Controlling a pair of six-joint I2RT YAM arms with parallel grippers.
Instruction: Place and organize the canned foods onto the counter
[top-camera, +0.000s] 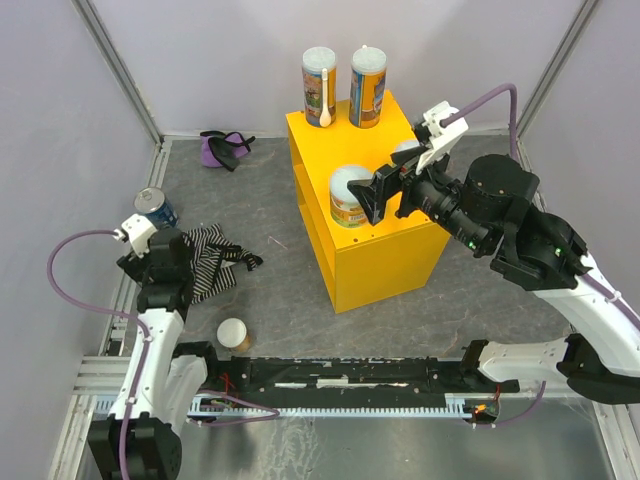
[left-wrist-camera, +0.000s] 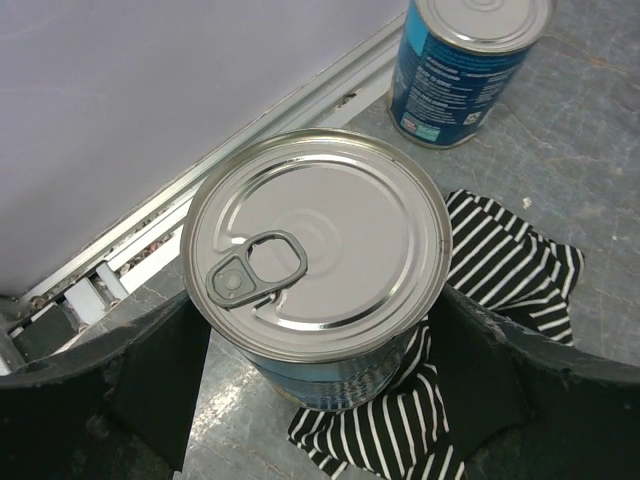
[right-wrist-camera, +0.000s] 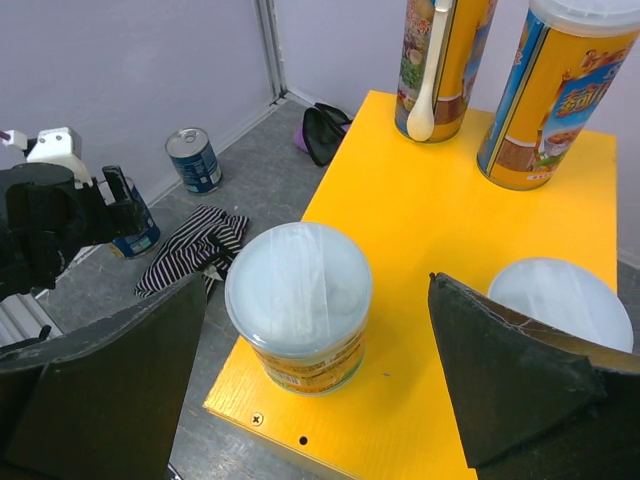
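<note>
Blue-labelled can (left-wrist-camera: 315, 240) is gripped between the wide-apart jaws of your left gripper (left-wrist-camera: 320, 350); your right gripper (right-wrist-camera: 318, 300) is spread wide, empty.

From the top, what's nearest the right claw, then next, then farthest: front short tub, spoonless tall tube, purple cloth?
1. Front short tub, just ahead of the right gripper.
2. Spoonless tall tube, at the counter's back edge.
3. Purple cloth, far off to the back-left.
</note>
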